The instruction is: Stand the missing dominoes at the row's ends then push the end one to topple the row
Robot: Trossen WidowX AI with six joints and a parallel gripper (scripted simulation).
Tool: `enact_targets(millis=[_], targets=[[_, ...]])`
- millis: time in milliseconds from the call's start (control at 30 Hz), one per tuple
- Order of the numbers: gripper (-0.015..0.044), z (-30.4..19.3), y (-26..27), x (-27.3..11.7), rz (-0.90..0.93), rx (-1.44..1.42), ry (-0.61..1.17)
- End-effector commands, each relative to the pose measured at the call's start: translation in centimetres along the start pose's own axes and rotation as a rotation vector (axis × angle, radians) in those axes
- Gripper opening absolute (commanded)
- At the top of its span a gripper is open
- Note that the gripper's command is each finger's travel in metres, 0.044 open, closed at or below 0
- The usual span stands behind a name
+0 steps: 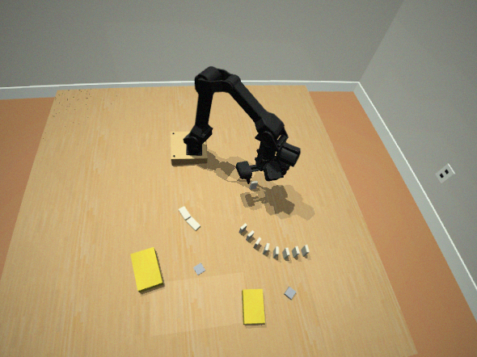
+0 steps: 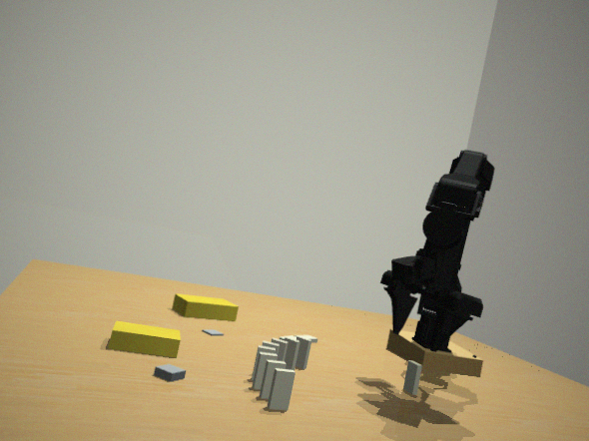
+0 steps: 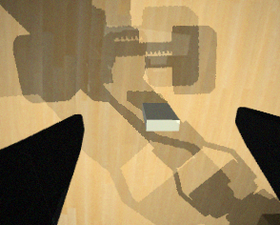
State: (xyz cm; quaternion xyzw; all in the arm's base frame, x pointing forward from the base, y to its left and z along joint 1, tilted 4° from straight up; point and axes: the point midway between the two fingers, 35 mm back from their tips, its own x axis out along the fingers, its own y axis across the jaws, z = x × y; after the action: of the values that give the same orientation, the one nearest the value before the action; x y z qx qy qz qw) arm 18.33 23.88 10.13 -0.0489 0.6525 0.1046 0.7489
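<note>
A curved row of several standing pale dominoes (image 1: 276, 253) (image 2: 281, 390) stays upright. One lone domino (image 1: 254, 185) (image 2: 412, 378) (image 3: 162, 112) stands upright on the table, apart from the row on the arm's side. Two white dominoes (image 1: 193, 223) lie flat end to end, left of the row in the top view. My gripper (image 1: 261, 179) (image 2: 421, 342) (image 3: 161, 118) is open and empty, pointing down above the lone domino. In the wrist view the lone domino shows between the two fingers, below them and touching neither.
Two yellow blocks (image 1: 146, 270) (image 1: 254, 307) (image 2: 206, 309) (image 2: 144, 340) lie beyond the row from the arm's base. Two small grey tiles (image 1: 199, 269) (image 1: 289, 292) (image 2: 213, 332) (image 2: 170, 372) lie near them. The arm's wooden base (image 1: 178, 147) stands at the back.
</note>
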Motion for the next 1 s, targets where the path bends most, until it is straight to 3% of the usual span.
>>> enact_targets(millis=[0,233,500,967], targets=[[0.0440,-1.3,-0.8,-2.0,0.019,0.065,0.118],[0.0440,-1.3,-0.8,-1.5,0.019,0.065,0.118],[0.0440,-2.0,-0.7,4.3,0.019,0.066,0.119],[0.0440,-2.3,-0.7,5.9,0.019,0.066,0.119]])
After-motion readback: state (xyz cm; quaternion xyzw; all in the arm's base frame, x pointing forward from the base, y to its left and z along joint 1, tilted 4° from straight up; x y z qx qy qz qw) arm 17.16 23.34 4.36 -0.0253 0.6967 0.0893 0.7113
